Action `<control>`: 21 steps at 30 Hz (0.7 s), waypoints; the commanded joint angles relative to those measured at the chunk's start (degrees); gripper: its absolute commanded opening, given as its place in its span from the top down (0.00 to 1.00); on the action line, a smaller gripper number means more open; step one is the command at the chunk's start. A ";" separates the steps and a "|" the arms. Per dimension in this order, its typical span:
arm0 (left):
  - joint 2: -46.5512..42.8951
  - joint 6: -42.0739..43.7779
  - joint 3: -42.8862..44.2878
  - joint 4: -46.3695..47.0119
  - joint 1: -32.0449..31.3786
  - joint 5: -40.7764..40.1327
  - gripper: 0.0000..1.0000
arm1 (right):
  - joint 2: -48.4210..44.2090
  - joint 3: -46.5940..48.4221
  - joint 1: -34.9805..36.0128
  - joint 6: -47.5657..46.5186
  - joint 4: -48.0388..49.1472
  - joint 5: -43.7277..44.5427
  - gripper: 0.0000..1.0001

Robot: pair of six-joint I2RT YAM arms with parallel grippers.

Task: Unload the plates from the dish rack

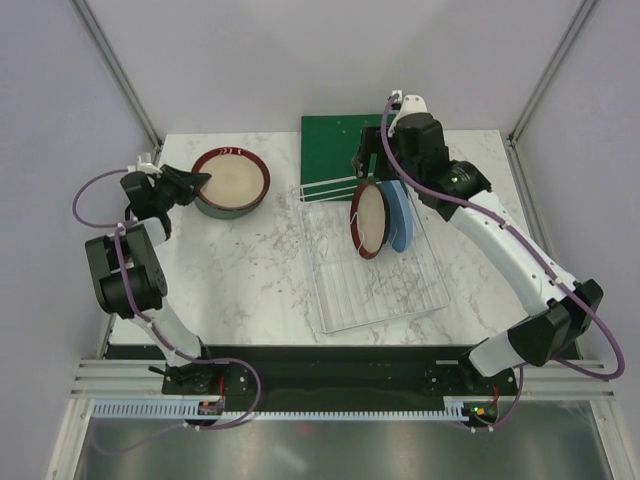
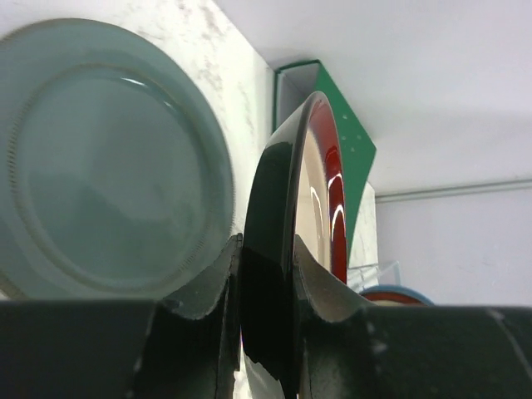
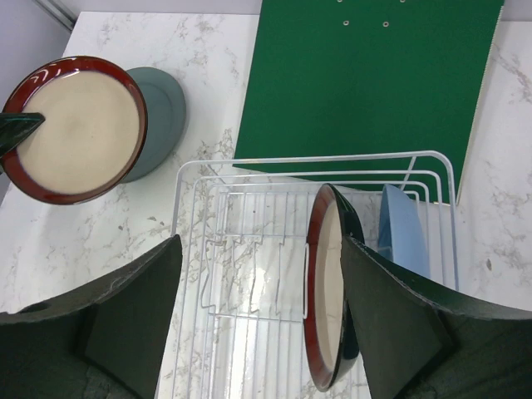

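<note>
The left tool [image 1: 195, 181] pinches the rim of a red plate [image 1: 232, 178], held over the grey-green plate [image 3: 162, 108] lying on the worktop [image 1: 250, 270]. The right tool [image 3: 259, 249] hangs spread above the rack [image 1: 340, 300], where 2 plates stand on edge: the racked red plate [image 1: 368, 220] and, just beside it, the blue plate [image 1: 400, 215].

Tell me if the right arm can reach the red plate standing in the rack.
Probably yes: the open right gripper hangs above the red plate, its rim up and bare; the blue plate stands beside it.
</note>
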 commanded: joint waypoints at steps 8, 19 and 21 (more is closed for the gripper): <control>16.20 -4.05 12.17 9.93 0.18 2.24 0.98 | -0.70 -2.24 -0.35 -5.59 -4.41 7.11 0.18; 23.84 -2.98 17.17 9.67 0.27 -1.01 0.98 | 0.97 -4.70 -0.44 -6.55 -5.56 7.29 0.18; 24.56 -2.63 17.62 9.32 0.36 -0.84 0.98 | 1.06 -4.96 -0.44 -6.47 -6.17 8.51 0.18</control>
